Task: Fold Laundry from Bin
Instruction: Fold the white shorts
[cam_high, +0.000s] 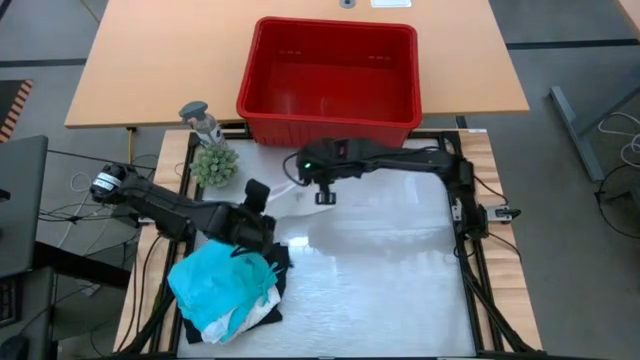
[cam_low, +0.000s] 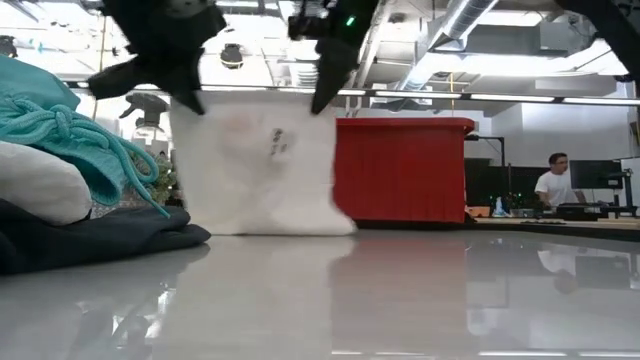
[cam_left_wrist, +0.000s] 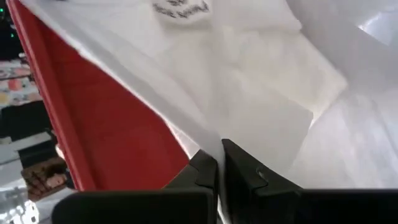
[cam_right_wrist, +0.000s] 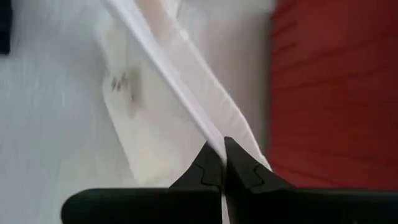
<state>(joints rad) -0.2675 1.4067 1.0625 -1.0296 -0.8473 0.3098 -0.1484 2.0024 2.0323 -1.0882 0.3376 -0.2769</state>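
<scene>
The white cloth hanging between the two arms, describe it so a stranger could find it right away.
Start at the red bin; just in front of it the white cloth hangs like a sheet from both end effectors. Unlike the teal and black laundry piled at the side, it is stretched upright, its lower edge touching the table.

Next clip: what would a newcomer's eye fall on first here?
A white garment hangs stretched above the table, between the left gripper and the right gripper, both shut on its top edge. Behind it stands the red bin, and a teal and black laundry pile sits at the table's near left.
</scene>
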